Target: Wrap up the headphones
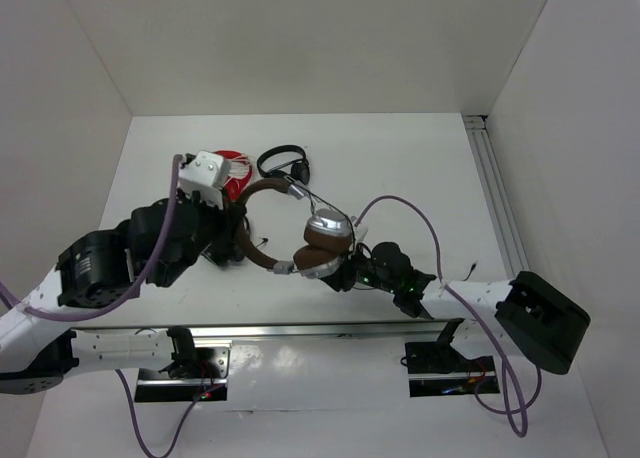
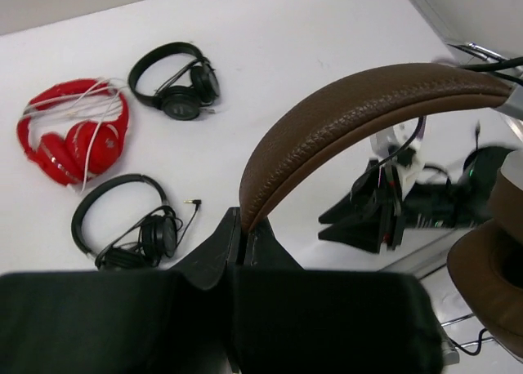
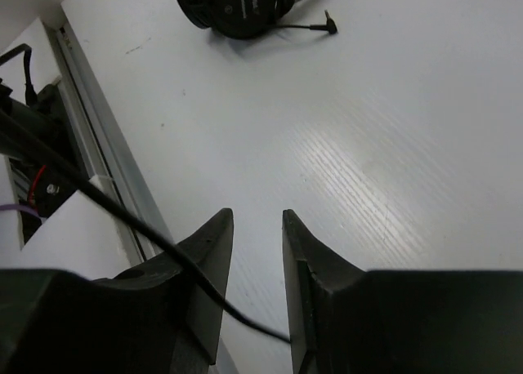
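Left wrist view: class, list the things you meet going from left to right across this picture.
Red headphones → upper black headphones → brown headband → brown earcup. The lower black pair is left out, since it overlaps its neighbours.

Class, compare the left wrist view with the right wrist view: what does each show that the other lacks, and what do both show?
Left wrist only: the left tool shut on the headphones by their brown headband, and the red pair. Right wrist only: the right tool close up, fingers apart, the thin black cable running into the gap. Both: the white table and a small black pair with a loose plug, possibly the same one.
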You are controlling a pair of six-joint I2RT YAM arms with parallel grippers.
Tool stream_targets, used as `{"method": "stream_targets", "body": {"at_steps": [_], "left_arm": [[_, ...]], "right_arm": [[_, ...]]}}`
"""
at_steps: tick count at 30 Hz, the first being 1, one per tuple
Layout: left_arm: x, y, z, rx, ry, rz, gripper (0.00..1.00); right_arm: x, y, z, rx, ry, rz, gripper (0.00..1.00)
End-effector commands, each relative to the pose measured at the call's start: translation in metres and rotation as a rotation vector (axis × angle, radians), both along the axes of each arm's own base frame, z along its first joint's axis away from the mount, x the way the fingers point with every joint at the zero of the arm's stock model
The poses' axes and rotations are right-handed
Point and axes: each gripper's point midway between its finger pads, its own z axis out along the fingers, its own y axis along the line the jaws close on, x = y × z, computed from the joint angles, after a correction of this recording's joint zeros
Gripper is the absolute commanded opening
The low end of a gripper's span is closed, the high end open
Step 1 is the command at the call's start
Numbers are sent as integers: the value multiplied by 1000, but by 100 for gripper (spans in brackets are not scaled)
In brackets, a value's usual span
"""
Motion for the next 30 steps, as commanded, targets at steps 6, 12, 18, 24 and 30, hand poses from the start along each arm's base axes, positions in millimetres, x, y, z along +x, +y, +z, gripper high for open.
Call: {"method": "stream_targets", "body": {"at_steps": [6, 12, 18, 24, 30], "left_arm": [[10, 56, 43, -296, -1, 380, 0], [17, 69, 37, -314, -14, 497, 0], [59, 73, 21, -175, -18, 623, 0], [104, 80, -15, -103, 78, 738, 0], [118, 82, -51, -28, 138, 828, 0]], "right_arm": [[-4, 11, 9, 153, -31, 43, 25], [-18, 11, -11, 136, 2, 30, 16], [-22, 16, -48, -17, 78, -103, 0], [-44, 35, -42, -128, 63, -192, 0], [-79, 85, -8, -233, 21, -78, 0]]}}
